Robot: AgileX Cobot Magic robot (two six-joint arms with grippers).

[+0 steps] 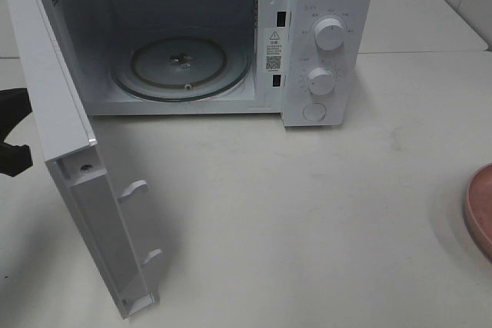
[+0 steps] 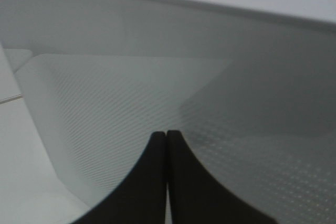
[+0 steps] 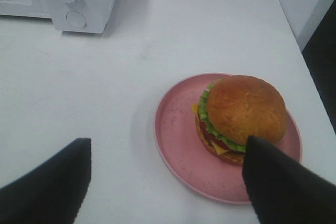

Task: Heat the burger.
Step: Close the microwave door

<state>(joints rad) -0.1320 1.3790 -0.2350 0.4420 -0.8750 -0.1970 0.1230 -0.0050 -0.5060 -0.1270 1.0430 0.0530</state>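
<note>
Nearest the camera, the microwave's door (image 1: 84, 182) stood swung wide open, its inner face and latch hooks turned toward the table (image 1: 307, 220). Just outside that door, the left gripper (image 2: 166, 145) had its two dark fingers pressed together with nothing between them, facing the dotted door panel. Off to the control-panel side of the microwave (image 1: 231, 36) and well apart from it, the burger (image 3: 241, 116) sat on the pink plate (image 3: 178, 145), off-center toward one rim. The right gripper (image 3: 168, 182) hung above the plate with its fingers spread wide, holding nothing. Farther back, the microwave's cavity held only its glass turntable (image 1: 184, 67), with two white knobs (image 1: 329, 34) on the panel beside it.
</note>
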